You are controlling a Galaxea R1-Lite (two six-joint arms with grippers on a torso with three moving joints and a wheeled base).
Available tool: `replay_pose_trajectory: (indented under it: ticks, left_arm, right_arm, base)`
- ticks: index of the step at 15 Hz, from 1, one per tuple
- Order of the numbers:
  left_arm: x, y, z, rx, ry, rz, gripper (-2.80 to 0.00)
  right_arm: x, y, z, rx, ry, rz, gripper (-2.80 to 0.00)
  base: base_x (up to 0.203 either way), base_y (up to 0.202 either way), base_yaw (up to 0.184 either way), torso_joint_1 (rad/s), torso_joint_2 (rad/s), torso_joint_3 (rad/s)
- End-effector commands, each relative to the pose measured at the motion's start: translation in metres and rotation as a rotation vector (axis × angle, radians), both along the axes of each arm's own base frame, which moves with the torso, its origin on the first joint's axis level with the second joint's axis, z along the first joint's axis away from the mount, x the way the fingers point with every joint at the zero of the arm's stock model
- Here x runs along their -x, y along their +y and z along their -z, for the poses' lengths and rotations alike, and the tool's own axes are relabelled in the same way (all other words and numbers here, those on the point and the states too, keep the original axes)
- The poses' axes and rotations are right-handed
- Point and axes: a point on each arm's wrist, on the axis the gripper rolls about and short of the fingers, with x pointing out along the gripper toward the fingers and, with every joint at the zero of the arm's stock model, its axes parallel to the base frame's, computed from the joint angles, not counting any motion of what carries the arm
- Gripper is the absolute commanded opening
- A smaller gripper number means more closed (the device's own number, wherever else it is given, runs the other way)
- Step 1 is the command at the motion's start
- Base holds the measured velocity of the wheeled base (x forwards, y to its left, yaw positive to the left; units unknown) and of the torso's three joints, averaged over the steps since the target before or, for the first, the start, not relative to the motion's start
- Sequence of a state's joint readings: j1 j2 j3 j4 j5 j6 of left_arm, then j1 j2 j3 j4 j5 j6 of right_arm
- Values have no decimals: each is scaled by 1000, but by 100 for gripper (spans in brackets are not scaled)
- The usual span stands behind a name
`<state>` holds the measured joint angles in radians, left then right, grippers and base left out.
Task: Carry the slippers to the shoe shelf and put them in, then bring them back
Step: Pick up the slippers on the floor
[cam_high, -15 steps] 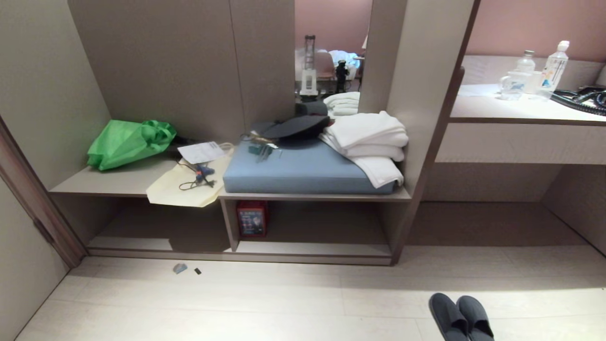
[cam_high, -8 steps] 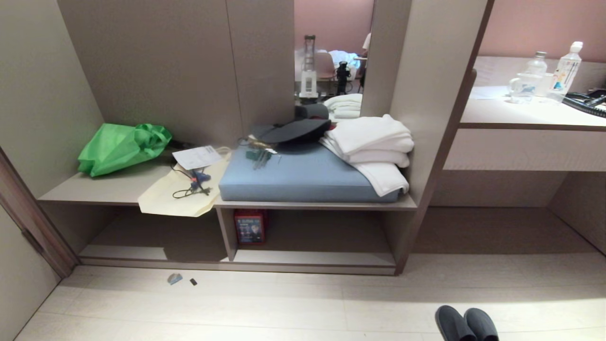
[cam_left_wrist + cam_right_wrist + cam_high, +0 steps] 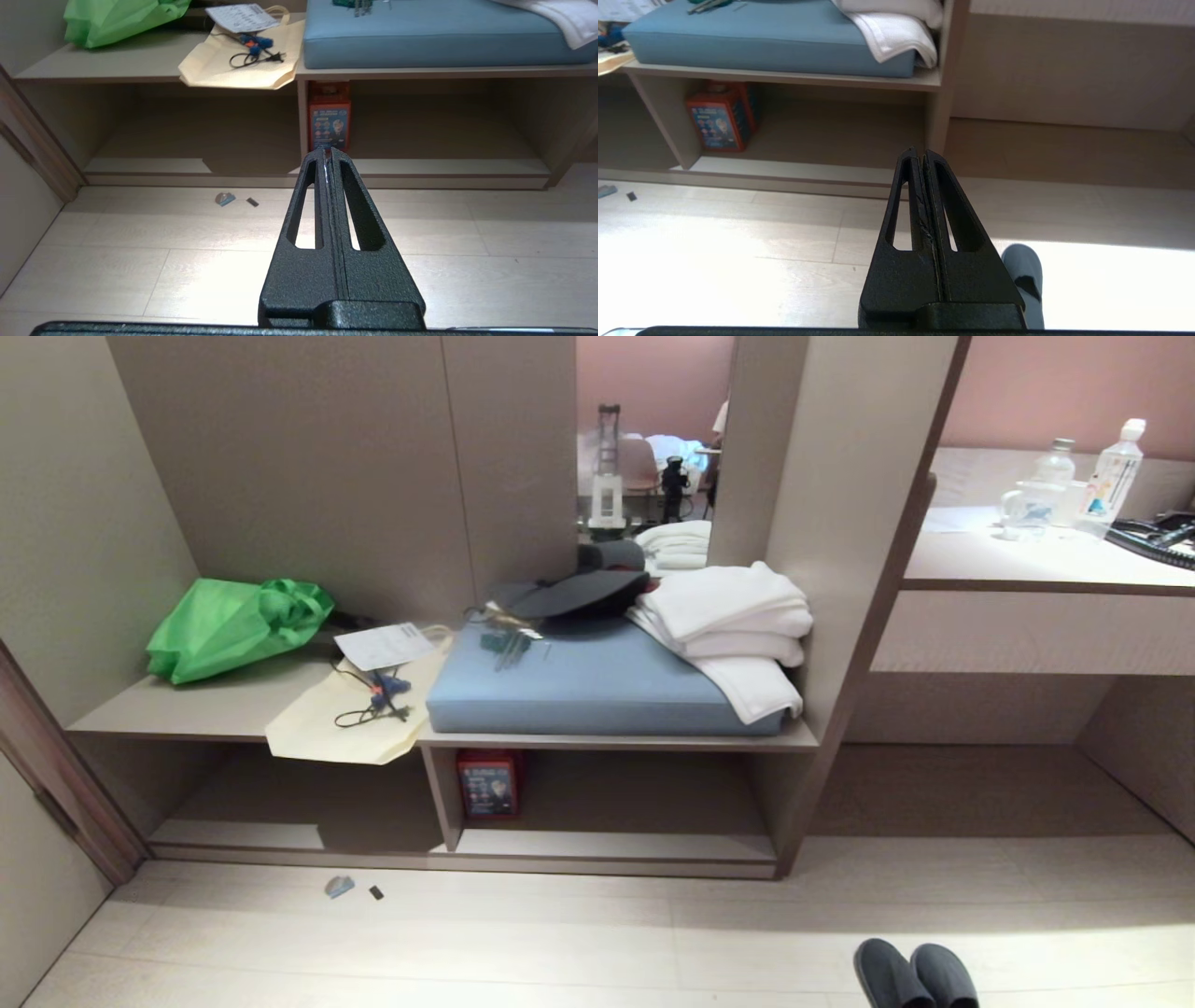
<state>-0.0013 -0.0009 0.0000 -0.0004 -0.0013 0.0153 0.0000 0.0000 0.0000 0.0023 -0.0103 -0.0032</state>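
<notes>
slippers (image 3: 915,974) side by side on the pale floor (image 3: 560,943), at the near right edge of the head view, touching each other, toes toward the unit; partly cut off by the frame. one toe also seen just beside the right gripper (image 3: 923,156) in the right wrist view. well apart from the shoe shelf (image 3: 616,845), the low cubby under the bench board, split by a vertical divider (image 3: 441,798). red box (image 3: 487,784) standing inside the right compartment, against the divider. above, blue cushion (image 3: 597,681) with black hat (image 3: 574,593) and folded white towels (image 3: 733,616) on it; cream tote bag (image 3: 350,714) hanging over the board's edge, green bag (image 3: 233,625) further left. two small scraps (image 3: 350,889) on the floor before the left compartment. off to the right, tabletop (image 3: 1036,560) with bottles (image 3: 1111,476). left gripper (image 3: 328,156) over the floor facing the divider, fingers pressed together, gripping nothing. right gripper fingers likewise clenched and empty.
</notes>
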Motion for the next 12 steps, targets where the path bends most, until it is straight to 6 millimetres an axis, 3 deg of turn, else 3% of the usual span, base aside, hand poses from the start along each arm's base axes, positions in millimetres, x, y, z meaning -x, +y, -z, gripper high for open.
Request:
replay_pose_trajectory:
  ticks: [1,12]
  left_arm:
    - [0,0,0,1,1,1,-280]
    - [0,0,0,2,1,1,-280]
  right_arm:
    - [0,0,0,0,-1,0,-280]
    - [0,0,0,1,-1,0,-280]
  base:
    - [-1,-190,-3,-2,2,-2]
    - [0,-197,1,2,1,4]
